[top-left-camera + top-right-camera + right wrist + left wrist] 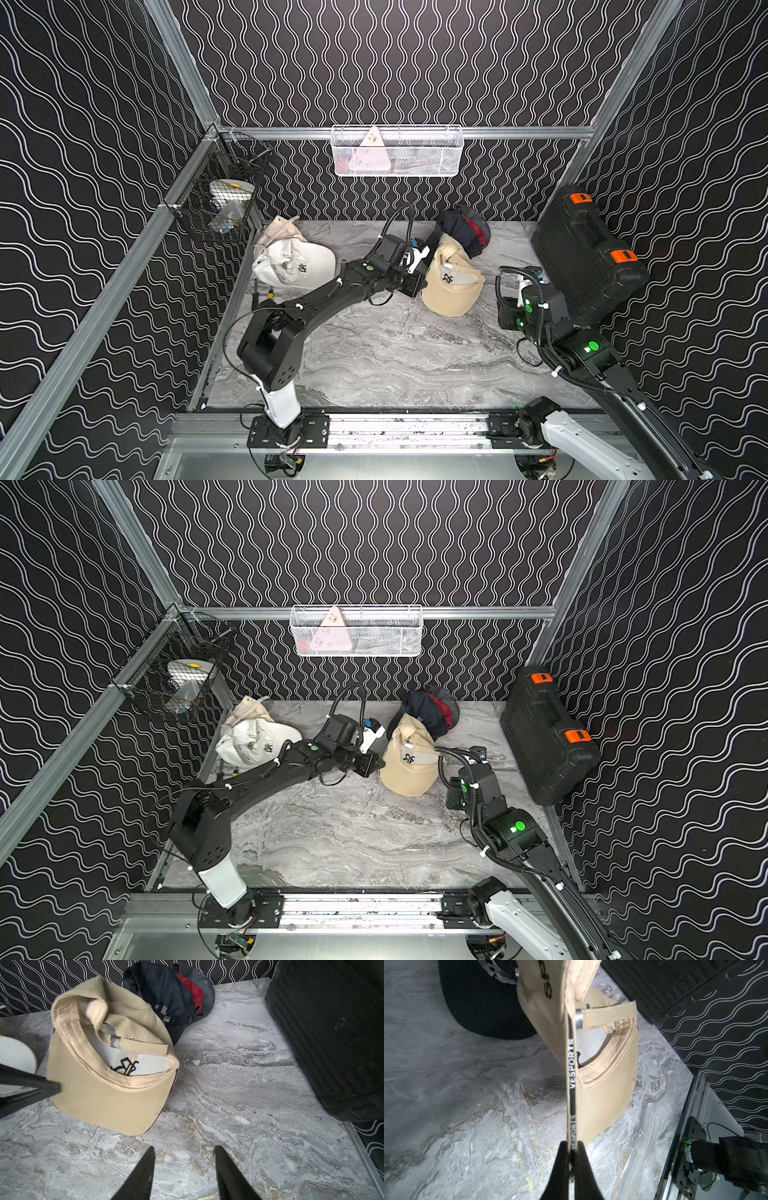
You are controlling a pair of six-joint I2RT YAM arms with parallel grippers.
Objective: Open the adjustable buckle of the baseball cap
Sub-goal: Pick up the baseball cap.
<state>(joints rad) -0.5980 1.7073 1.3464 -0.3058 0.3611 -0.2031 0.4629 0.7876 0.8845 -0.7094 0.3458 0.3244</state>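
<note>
Left gripper [572, 1147]: pressed together on the rim of the tan cap [608, 1088], pinching a thin edge where a black band with white lettering ran up from between the fingertips.
Right gripper [185, 1159]: jaws spread, nothing between them, hanging over bare marble table [239, 1105] just beside the cap's brim.
Tan cap, place: toward the back of the table near the middle in both top views, inside turned up, brim pointing to the front edge; a black embroidered logo showed on the white lining.
Strap [145, 1045]: a tan band lay across the rear opening, its loose end pointing out toward the right arm's side.
Buckle [115, 1042]: a small silver metal piece sat on the strap, next to a metal eyelet; whether it was undone could not be told.
Dark caps [166, 991]: a navy, red and grey pile sat right behind the tan cap, touching it, against the back wall.
White cap [291, 262]: off on the left arm's side, well apart from the tan one.
Black case [582, 249]: leaned on the right wall, beyond the right arm.
</note>
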